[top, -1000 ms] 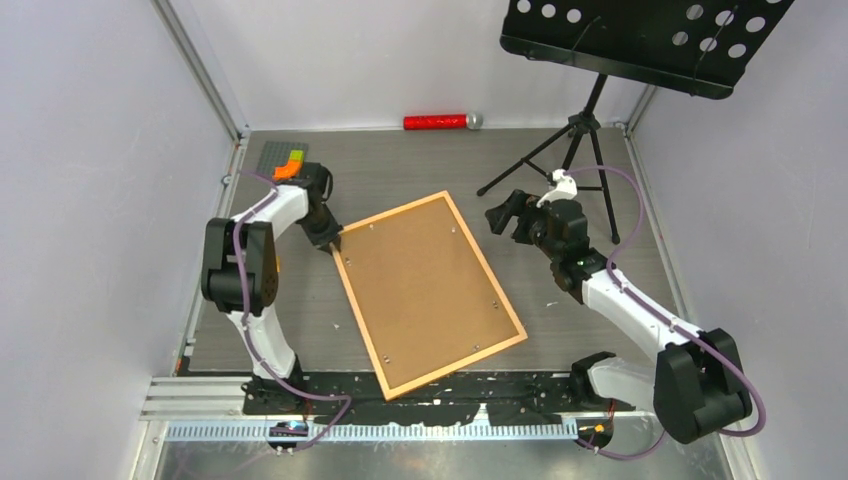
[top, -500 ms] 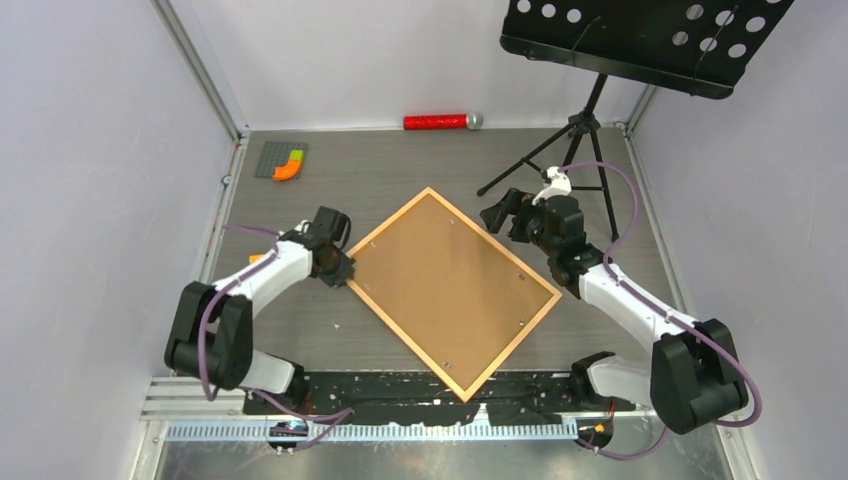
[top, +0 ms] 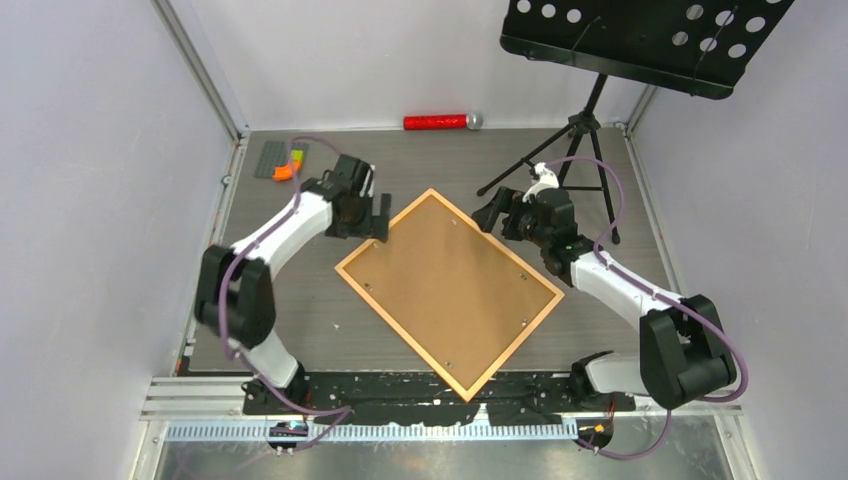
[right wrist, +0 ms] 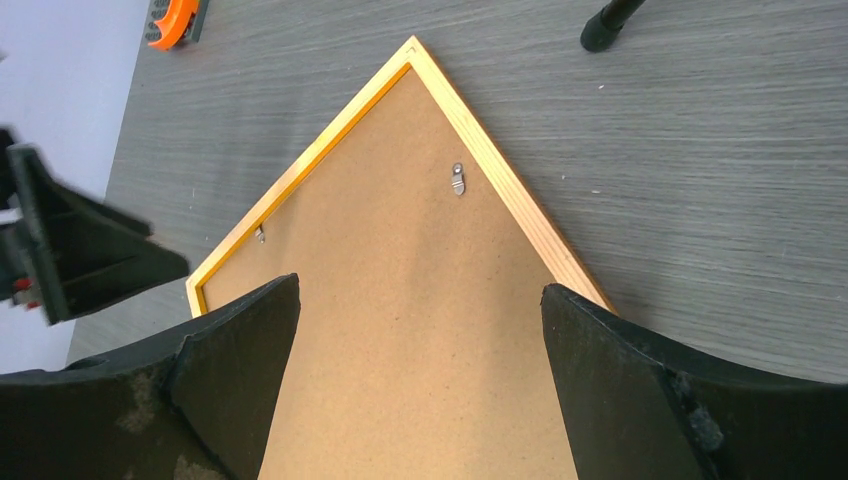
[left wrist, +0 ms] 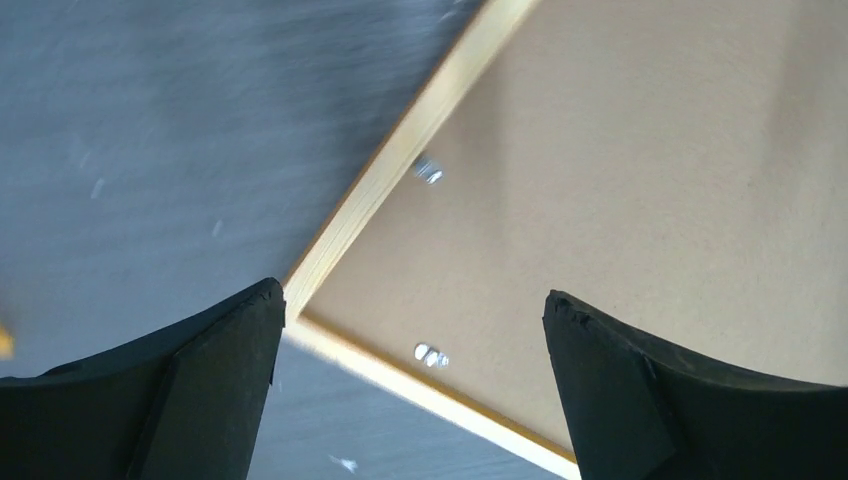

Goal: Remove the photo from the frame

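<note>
The frame point(top: 385, 229) lies face down in the middle of the table, its thin orange border round a plain brown backing board point(top: 450, 285) held by small metal clips point(right wrist: 458, 180). The photo is hidden under that board. My left gripper point(top: 383, 218) hangs open just above the frame's far-left edge; in the left wrist view the frame's left corner point(left wrist: 300, 305) and a clip point(left wrist: 432, 354) show between its fingers point(left wrist: 200, 390). My right gripper point(top: 488, 218) is open above the frame's far-right edge, with only backing board point(right wrist: 400, 250) between its fingers point(right wrist: 640, 380).
A black music stand point(top: 590, 130) has its tripod feet at the back right, one foot point(right wrist: 610, 20) near the frame's far corner. A red cylinder point(top: 436, 122) lies against the back wall. A grey baseplate with an orange block point(top: 283, 160) sits back left.
The left gripper dragged the frame's left corner, turning the frame so that its near corner swung right. It then let go, opened, and moved to the far-left edge. The right gripper shifted slightly left.
</note>
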You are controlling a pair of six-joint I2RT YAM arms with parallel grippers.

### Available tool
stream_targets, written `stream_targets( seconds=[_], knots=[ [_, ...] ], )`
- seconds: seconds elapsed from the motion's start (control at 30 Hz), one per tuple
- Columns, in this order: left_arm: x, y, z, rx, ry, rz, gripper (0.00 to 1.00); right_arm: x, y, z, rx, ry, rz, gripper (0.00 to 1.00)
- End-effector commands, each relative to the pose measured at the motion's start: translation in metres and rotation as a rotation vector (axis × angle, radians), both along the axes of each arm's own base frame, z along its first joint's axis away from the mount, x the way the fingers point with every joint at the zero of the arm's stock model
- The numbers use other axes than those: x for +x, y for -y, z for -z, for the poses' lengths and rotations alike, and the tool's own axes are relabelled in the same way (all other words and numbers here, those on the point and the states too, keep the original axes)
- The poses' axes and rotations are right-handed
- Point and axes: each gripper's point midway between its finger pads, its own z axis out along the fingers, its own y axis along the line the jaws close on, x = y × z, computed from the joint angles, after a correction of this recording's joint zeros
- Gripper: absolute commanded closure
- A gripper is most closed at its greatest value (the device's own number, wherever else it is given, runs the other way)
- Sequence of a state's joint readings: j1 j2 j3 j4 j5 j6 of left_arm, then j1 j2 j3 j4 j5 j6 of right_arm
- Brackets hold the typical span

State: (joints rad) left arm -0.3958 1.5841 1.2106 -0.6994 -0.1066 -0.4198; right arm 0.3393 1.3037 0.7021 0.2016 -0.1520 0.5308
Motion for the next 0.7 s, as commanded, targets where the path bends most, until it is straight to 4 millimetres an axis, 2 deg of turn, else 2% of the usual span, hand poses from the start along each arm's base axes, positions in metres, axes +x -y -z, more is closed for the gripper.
stream_targets(
  seconds=[0.0,0.07,0.13,0.27,0.33,0.47,0.57,0.67],
  knots=[
    [-0.004,0.033,0.020,-0.062,-0.173,0.483,0.00,0.006,-0.013,-0.027,0.048,0.061,-0.051,0.04],
    [0.003,0.023,0.034,-0.019,-0.230,0.457,0.00,0.005,-0.012,-0.028,0.047,0.067,-0.052,0.04],
    [0.007,0.016,0.045,-0.050,-0.267,0.432,0.01,0.003,-0.010,-0.031,0.049,0.083,-0.045,0.04],
    [0.017,0.006,0.046,-0.166,-0.271,0.363,0.05,0.000,-0.006,-0.033,0.044,0.099,-0.032,0.04],
    [0.020,0.000,0.044,-0.170,-0.273,0.340,0.07,0.000,-0.006,-0.034,0.040,0.104,-0.029,0.04],
    [0.007,0.000,0.052,-0.187,-0.321,0.346,0.18,0.003,-0.005,-0.035,0.037,0.105,-0.027,0.04],
    [-0.009,-0.012,0.067,-0.137,-0.366,0.308,0.23,0.004,-0.006,-0.036,0.031,0.109,-0.030,0.04],
    [-0.020,-0.014,0.074,-0.131,-0.390,0.274,0.33,0.005,-0.005,-0.037,0.030,0.117,-0.026,0.04]
  ],
)
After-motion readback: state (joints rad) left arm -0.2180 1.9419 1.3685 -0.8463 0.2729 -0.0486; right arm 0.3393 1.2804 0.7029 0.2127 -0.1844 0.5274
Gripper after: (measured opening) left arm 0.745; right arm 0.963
